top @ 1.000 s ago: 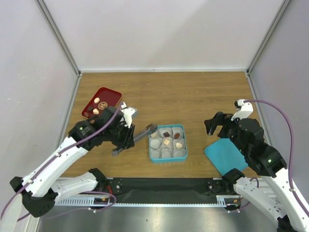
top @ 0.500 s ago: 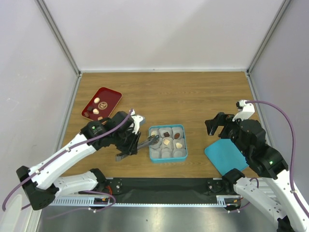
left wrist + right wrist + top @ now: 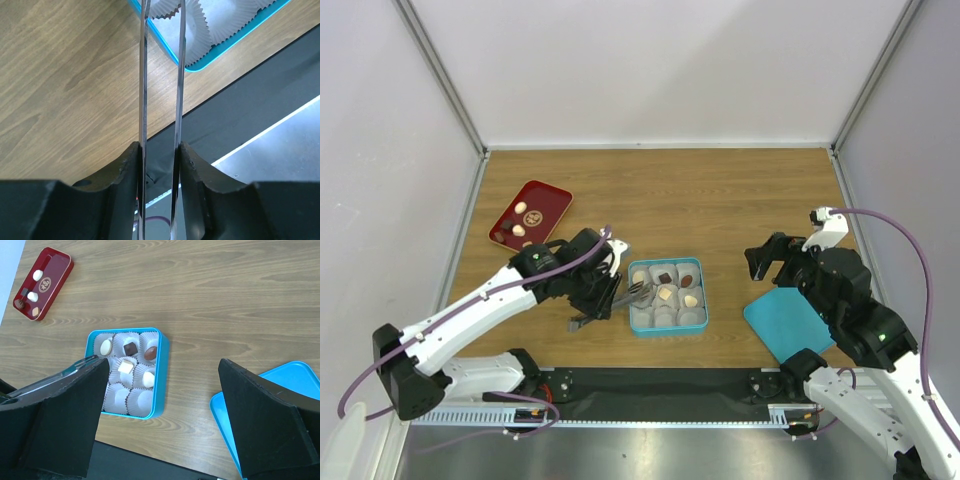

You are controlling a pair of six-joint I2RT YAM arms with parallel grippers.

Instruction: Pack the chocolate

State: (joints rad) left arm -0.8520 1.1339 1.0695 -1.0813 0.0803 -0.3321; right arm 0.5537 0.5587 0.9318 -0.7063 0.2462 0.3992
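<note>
A blue tin (image 3: pixel 704 298) of white paper cups holds several chocolates (image 3: pixel 665 294), dark and cream; it also shows in the right wrist view (image 3: pixel 162 375) with the chocolates (image 3: pixel 125 366). More chocolates (image 3: pixel 527 210) lie on a red tray (image 3: pixel 548 197). My left gripper (image 3: pixel 600 300) is shut on thin metal tongs (image 3: pixel 628 293), whose tips reach over the tin's left cups. In the left wrist view the tongs (image 3: pixel 143 100) run up from the gripper (image 3: pixel 159 150) to the tin's corner (image 3: pixel 162 42); their tips are cut off. My right gripper (image 3: pixel 770 258) is open and empty, right of the tin.
A blue lid (image 3: pixel 788 322) lies at the front right, under my right arm; it also shows in the right wrist view (image 3: pixel 280 405). The red tray (image 3: pixel 60 275) sits at the far left. A black strip runs along the table's near edge.
My left arm has moved down a little with the tongs, still at the tin's left edge. The right arm has barely moved.
</note>
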